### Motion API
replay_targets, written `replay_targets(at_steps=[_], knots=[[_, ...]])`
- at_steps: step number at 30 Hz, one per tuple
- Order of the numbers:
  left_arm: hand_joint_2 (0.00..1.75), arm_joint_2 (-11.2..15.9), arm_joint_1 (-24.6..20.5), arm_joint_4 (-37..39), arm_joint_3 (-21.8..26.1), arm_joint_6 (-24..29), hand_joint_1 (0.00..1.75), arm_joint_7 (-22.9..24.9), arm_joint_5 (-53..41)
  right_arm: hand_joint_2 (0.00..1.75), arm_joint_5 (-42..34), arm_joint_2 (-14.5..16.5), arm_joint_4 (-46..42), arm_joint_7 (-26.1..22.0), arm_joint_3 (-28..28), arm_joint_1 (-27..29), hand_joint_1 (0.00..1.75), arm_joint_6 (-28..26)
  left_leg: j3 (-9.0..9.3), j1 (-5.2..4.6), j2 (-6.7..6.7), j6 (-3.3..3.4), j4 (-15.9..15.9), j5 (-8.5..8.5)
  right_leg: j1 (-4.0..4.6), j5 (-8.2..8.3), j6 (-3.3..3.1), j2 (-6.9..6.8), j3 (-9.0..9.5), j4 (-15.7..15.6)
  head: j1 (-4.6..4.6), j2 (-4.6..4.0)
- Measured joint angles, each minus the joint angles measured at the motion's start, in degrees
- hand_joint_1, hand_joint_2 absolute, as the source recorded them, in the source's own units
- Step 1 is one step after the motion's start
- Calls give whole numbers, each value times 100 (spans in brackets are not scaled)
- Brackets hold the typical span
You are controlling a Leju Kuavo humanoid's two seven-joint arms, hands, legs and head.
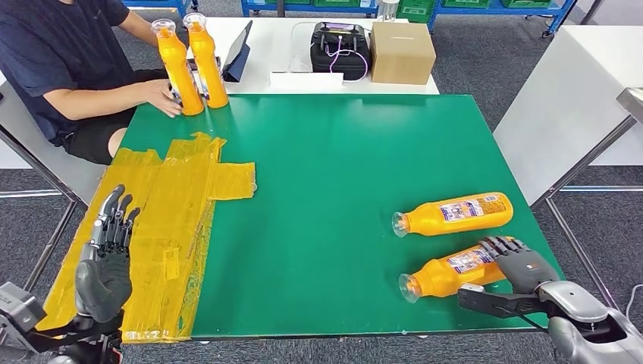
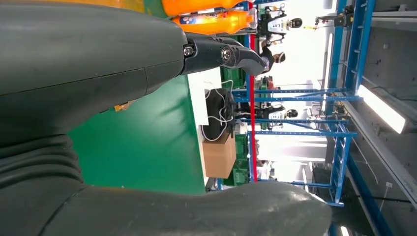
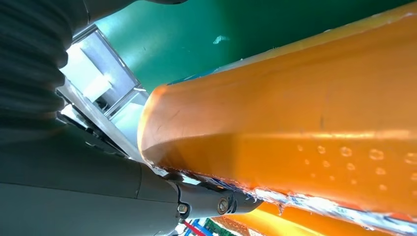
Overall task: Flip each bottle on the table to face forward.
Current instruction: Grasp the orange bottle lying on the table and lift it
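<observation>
Green table (image 1: 341,167), right robot hand (image 1: 514,263) resting on lying bottle (image 1: 447,274)

Two bottles lie on their sides near the bench's (image 1: 341,167) right front corner: the far lying bottle (image 1: 455,214) just behind the near lying bottle (image 1: 451,273), caps toward the middle. The right hand (image 1: 519,265) rests on the near one's base end. Two upright bottles (image 1: 189,64) stand at the far left corner. The left hand (image 1: 106,258) is at the front left corner.

Open green worktop (image 1: 334,189) to the right of left hand (image 1: 105,262); second lying bottle (image 1: 453,214) just beyond right hand (image 1: 517,263) blocks forward reach.
</observation>
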Motion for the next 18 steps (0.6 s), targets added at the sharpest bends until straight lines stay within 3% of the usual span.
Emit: replay_targets(at_steps=[14, 15, 18], knots=[[0, 78, -171, 66, -218, 39, 0, 63, 124, 175, -40, -8, 307, 73, 332, -263, 0, 9, 48, 4, 3, 14, 0, -19, 2, -11, 9, 1, 52, -20, 1, 0], [0, 85, -180, 68, -229, 34, 0, 60, 132, 175, 15, 3, 355, 103, 363, -296, 9, -7, 56, 5, 3, 15, -1, -21, 2, -14, 12, 1, 60, -24, 1, 0], [0, 92, -195, 78, -245, 17, 0, 55, 142, 175, 143, 67, 518, 177, 451, -391, 138, -71, 82, 12, 1, 22, -1, -30, 5, -29, 19, 0, 95, -39, 1, 0]])
